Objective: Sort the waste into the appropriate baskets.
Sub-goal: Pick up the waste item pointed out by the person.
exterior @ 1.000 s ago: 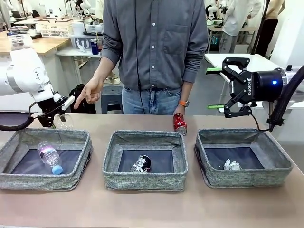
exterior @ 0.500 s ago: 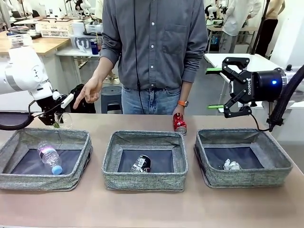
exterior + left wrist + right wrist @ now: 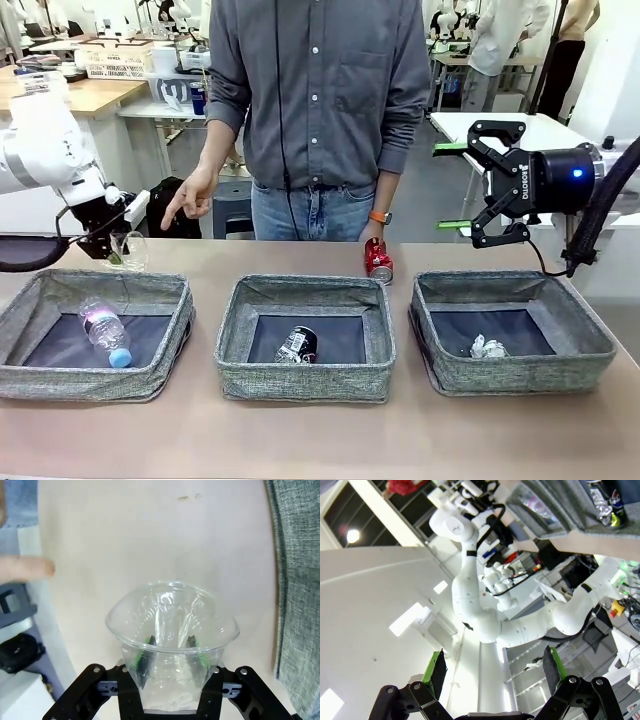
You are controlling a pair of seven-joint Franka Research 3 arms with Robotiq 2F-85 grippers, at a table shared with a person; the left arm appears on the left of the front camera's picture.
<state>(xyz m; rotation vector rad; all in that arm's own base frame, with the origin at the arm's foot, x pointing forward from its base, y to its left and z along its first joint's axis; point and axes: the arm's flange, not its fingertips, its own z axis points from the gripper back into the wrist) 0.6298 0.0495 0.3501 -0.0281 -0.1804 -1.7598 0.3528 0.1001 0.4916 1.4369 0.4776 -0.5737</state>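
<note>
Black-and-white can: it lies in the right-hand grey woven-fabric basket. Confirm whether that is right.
Not right. The black-and-white can lies in the middle grey woven-fabric basket, as the front view shows. The right-hand grey woven-fabric basket holds the small white-silver wad.

Upper left, the left arm (image 3: 45, 150) is glossy white, with a black cable below it; upper right, the right gripper (image 3: 456, 187) is black with green pads, white lettering and a blue light. The person (image 3: 320, 90) at centre wears a grey buttoned shirt, jeans and an orange wristband.
</note>
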